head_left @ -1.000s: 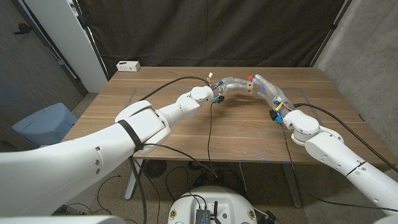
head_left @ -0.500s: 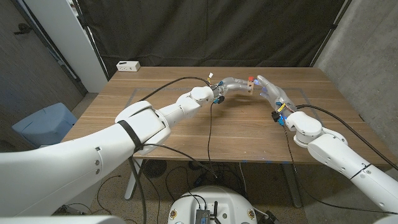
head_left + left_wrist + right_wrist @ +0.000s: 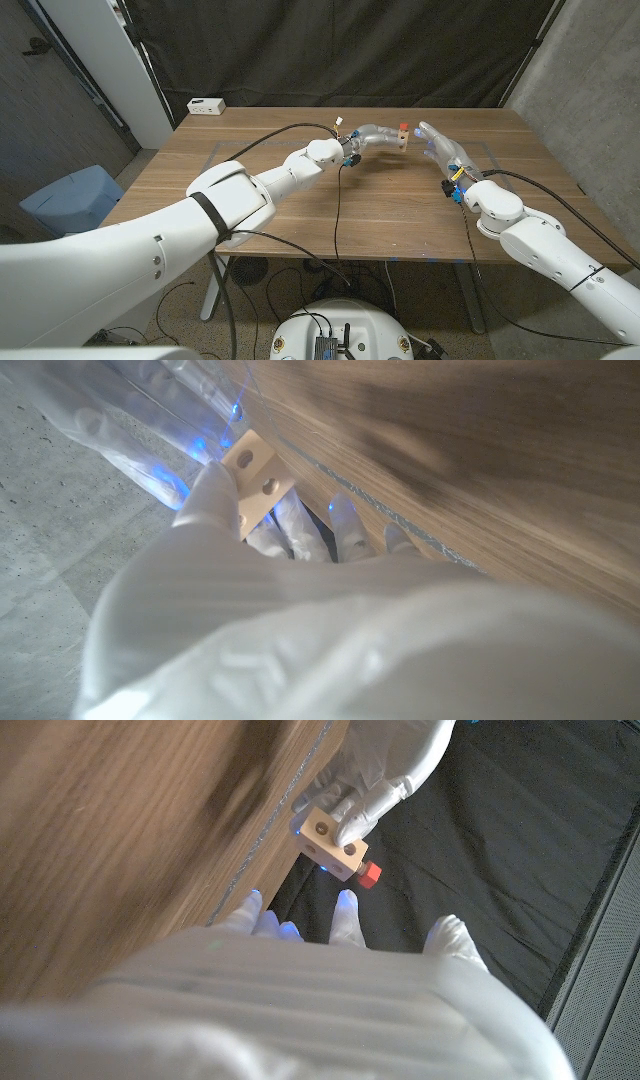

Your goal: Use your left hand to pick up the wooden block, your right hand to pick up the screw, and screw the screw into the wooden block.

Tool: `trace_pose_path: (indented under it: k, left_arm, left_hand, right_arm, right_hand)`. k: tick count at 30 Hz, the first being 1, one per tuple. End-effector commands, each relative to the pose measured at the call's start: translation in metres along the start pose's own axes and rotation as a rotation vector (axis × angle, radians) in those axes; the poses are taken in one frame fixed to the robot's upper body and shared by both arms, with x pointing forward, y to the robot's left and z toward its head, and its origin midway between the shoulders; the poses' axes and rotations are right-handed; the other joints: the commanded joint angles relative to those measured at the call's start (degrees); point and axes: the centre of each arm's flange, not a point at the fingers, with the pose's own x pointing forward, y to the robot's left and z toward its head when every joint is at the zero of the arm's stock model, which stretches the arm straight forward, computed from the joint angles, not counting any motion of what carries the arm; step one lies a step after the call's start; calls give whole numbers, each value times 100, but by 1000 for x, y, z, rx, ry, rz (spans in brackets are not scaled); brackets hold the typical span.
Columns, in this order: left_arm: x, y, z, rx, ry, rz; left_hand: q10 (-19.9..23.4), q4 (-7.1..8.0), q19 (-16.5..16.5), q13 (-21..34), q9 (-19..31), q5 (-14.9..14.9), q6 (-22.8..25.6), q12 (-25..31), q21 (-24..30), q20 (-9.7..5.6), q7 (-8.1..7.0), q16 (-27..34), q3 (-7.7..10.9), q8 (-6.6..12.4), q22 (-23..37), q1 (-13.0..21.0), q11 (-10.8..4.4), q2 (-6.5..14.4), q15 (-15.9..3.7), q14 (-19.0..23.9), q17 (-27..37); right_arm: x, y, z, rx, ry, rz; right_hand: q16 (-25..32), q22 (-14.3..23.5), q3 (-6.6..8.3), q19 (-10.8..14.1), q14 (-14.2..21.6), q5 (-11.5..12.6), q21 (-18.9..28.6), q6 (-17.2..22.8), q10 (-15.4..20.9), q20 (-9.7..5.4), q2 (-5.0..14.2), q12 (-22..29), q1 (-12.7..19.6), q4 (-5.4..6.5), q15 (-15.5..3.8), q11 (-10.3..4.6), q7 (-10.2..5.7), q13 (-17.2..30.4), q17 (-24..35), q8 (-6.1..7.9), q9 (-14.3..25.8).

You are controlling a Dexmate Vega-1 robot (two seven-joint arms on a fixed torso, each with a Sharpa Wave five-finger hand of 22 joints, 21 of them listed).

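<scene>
Wooden block: wooden block (image 3: pixel 400 139) held up over the far middle of the table (image 3: pixel 300 210); pale, with round holes in its faces, seen plainly in the right wrist view (image 3: pixel 330 838).
Screw: red screw (image 3: pixel 402 127) sits at the block's top in the head view; in the right wrist view (image 3: pixel 369 873) it juts from one end of the block, so it looks already seated in a hole, how deep I cannot tell.
Left hand: left hand (image 3: pixel 375 136) grips the block between thumb and fingers (image 3: pixel 215 495).
Right hand: right hand (image 3: pixel 441 150) holds nothing, fingers apart and extended (image 3: pixel 345 905), just beside the block but not touching it.
Bearing: the screw head lies toward the robot's left from the right hand's fingertips, close by; the right hand is the nearer free hand.
Judgement: the next move would call for a short reach back onto the red head, fingers closing across the screw's axis.
</scene>
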Motion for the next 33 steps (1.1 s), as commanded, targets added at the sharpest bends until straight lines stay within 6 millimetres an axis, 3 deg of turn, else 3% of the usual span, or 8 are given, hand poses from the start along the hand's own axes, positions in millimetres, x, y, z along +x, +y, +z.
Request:
trace_pose_path:
  k: [1,33]
  left_arm:
    - [0,-2,3,11,-23,-12]
    - [-3,-9,4,18,-56,-40]
  left_hand:
    - [-29,9,26,-6,24,41,40,0,25,24,-5,-3,38,35,20,-28,-3,21,-15,-2,15]
    - [-19,13,19,-5,24,42,45,5,22,34,30,-1,41,38,21,-35,-1,27,-13,-5,17]
  right_arm:
    - [6,-11,0,-15,-5,-8]
    - [26,-15,6,-28,-40,31]
  right_hand:
    - [53,14,-15,-19,-445,33,9,11,-57,51,18,34,-51,-26,12,-33,15,17,-4,3,2]
    - [37,16,-77,-123,-543,41,-23,-191,-174,89,-4,4,-189,11,16,-35,-55,18,20,-25,0]
